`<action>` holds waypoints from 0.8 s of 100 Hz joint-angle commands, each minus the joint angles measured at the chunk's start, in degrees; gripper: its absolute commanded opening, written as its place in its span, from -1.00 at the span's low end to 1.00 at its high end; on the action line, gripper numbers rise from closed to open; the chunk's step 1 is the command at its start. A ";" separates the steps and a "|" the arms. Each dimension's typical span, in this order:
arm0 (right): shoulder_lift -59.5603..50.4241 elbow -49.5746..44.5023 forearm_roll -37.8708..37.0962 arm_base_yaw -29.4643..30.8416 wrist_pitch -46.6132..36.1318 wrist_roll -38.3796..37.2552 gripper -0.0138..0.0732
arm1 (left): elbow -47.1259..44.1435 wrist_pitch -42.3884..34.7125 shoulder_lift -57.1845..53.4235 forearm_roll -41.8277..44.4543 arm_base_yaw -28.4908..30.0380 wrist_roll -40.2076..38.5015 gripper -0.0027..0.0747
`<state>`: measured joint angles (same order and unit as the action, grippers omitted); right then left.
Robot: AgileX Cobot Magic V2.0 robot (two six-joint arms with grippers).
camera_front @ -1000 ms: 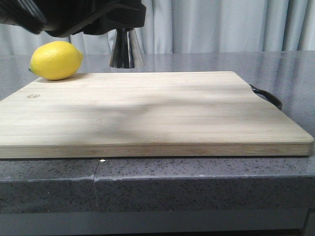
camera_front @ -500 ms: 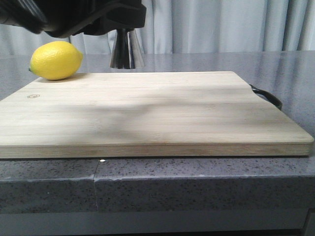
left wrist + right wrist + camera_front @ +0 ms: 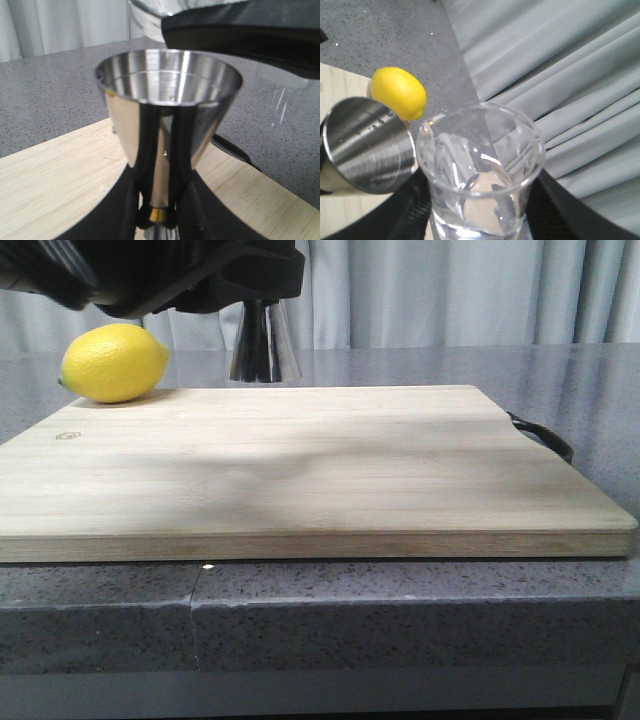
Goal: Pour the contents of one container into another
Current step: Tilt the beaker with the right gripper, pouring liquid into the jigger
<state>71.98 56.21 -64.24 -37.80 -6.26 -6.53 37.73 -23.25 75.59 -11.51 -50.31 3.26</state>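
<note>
My left gripper [image 3: 160, 202] is shut on the steel jigger [image 3: 167, 100], with its black fingers [image 3: 143, 165] clamped just above the gold band [image 3: 159, 215]. The jigger stands upright with its open mouth up. In the front view only its lower cone [image 3: 262, 348] shows, under the black arm parts [image 3: 150, 275]. My right gripper [image 3: 480, 222] is shut on the clear glass beaker [image 3: 480, 165]. The beaker's rim is beside the jigger's mouth [image 3: 367, 145], and from the left wrist its glass edge [image 3: 150, 9] shows just above the jigger's far rim. No stream is visible.
A yellow lemon [image 3: 113, 362] lies at the back left corner of the wooden cutting board [image 3: 320, 475]. The board has a black handle [image 3: 545, 437] on its right end and rests on a grey speckled counter [image 3: 400, 610]. Grey curtains hang behind.
The jigger and the black arm parts above it have shifted slightly to the right in the front view. The lemon and board have stayed put.
</note>
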 commanded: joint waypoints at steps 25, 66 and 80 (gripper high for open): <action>-1.94 2.31 -8.34 0.01 -1.61 0.25 -0.15 | 1.96 -4.38 -1.29 0.13 -0.54 -0.64 -0.98; -1.94 2.31 -17.49 0.01 -0.15 0.25 -0.15 | 1.96 -4.38 -1.29 0.13 -0.54 -0.64 -0.98; -1.94 2.31 -19.31 0.01 0.62 0.25 -0.15 | 1.96 -4.38 -1.29 0.13 -0.54 -0.64 -0.98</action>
<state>71.98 56.21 -82.31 -37.80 -6.15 -6.53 37.73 -23.25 75.59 -11.51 -50.44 3.13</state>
